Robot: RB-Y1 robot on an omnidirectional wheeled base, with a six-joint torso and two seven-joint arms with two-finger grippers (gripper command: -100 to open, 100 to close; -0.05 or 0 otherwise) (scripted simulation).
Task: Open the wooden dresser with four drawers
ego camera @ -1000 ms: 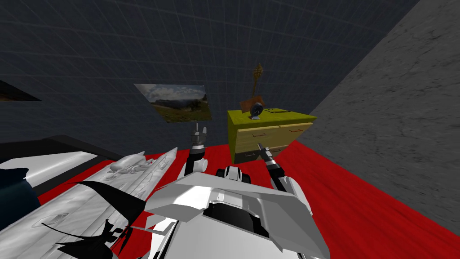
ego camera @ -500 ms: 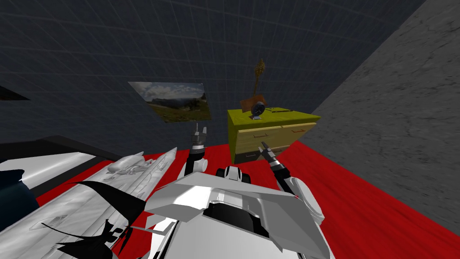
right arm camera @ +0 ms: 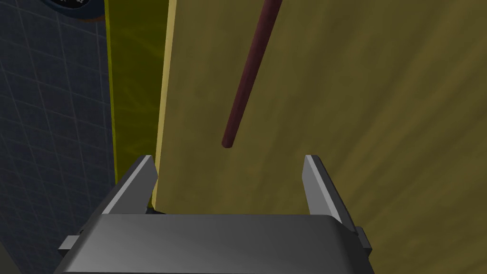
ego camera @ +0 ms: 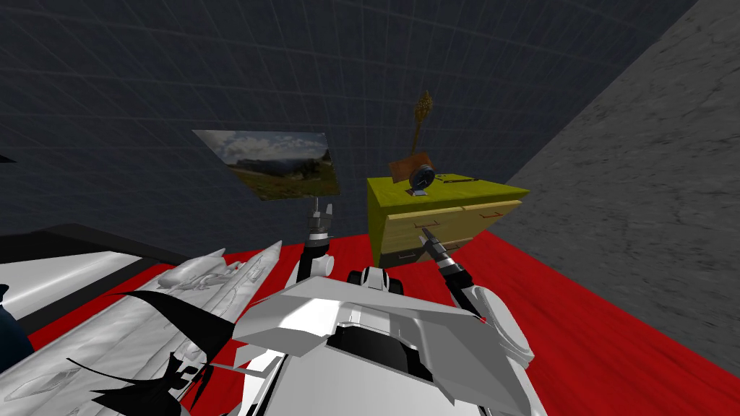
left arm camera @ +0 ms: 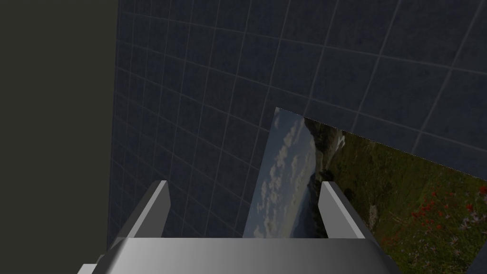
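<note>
The dresser (ego camera: 405,204) stands against the dark tiled wall, with a yellow-green top and tan drawer fronts (ego camera: 462,217) that carry thin dark red handles. My right gripper (ego camera: 428,235) reaches to the left drawer column, high on the front. In the right wrist view the right gripper (right arm camera: 228,183) is open just short of a tan drawer front (right arm camera: 356,119). The end of a dark red handle (right arm camera: 247,81) lies just beyond the gap between the fingers, and nothing is held. My left gripper (ego camera: 320,209) is raised left of the dresser, and in its own view the left gripper (left arm camera: 245,204) is open and empty.
A small round clock-like object (ego camera: 421,177) and a brown pot with a dried stalk (ego camera: 412,162) sit on the dresser's top. A white bed (ego camera: 144,310) lies to my left. The floor (ego camera: 578,318) is red, and a grey wall (ego camera: 650,180) rises on the right.
My right gripper's fingers have parted, and its forearm has swung a little to the right at the dresser's front. My view has shifted slightly; the left arm holds still.
</note>
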